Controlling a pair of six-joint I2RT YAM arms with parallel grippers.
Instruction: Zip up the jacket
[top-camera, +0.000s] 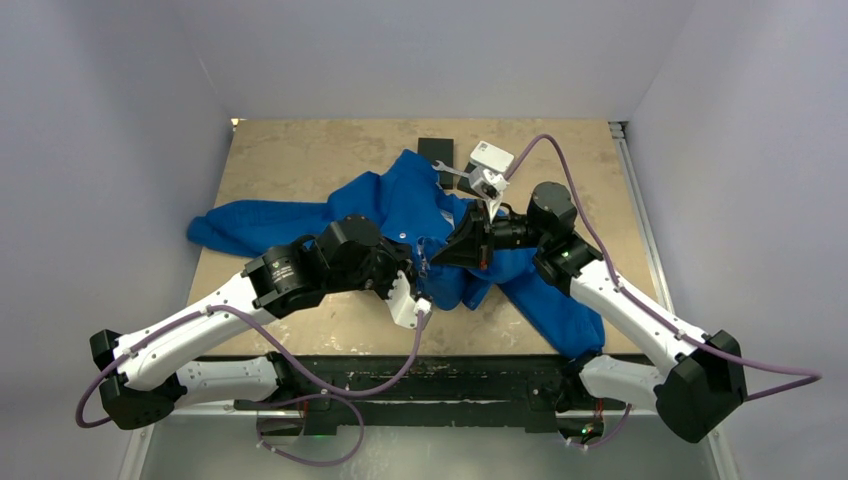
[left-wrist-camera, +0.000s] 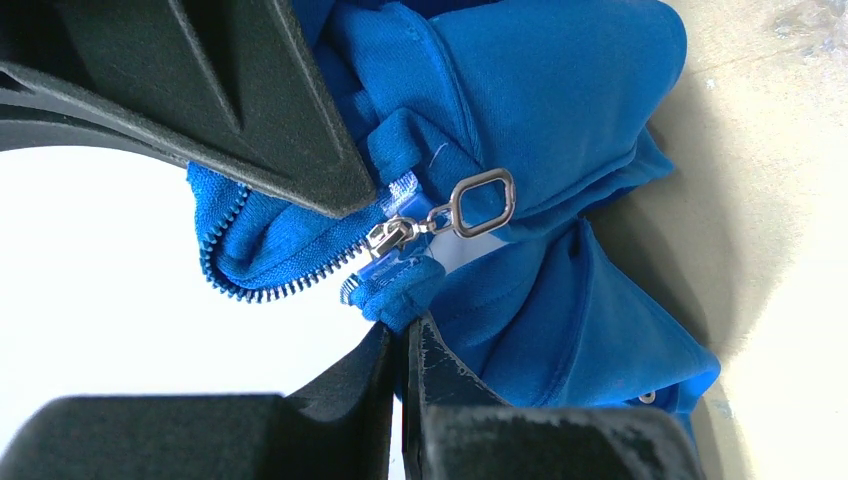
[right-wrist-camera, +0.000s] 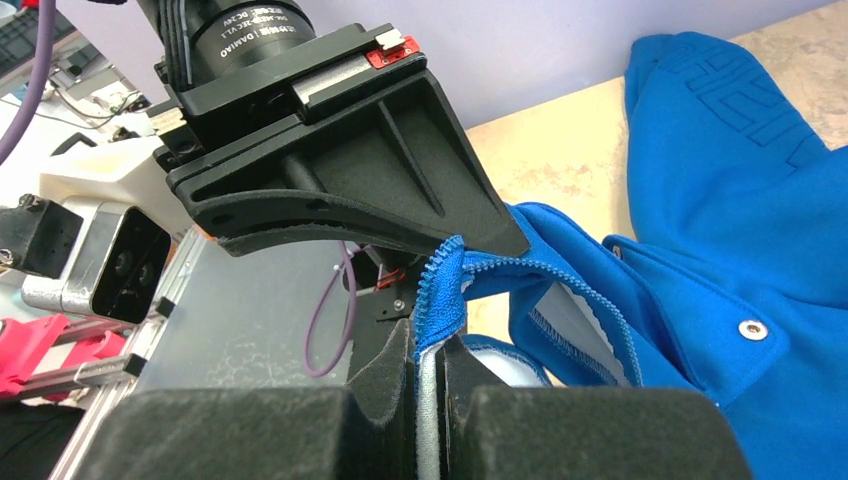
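The royal-blue jacket lies crumpled across the middle of the table, one sleeve out to the left and one toward the front right. My two grippers meet over its front edge. My left gripper is shut on the jacket's edge just below the silvery zipper slider, whose ring pull hangs free. My right gripper is shut on the zipper edge of the jacket, with light lining between the pads. The zipper teeth run apart beyond the slider.
A black square pad and a white box lie at the back of the table behind the jacket. A metal rail runs along the right edge. Each gripper's body shows in the upper left of the other's wrist view.
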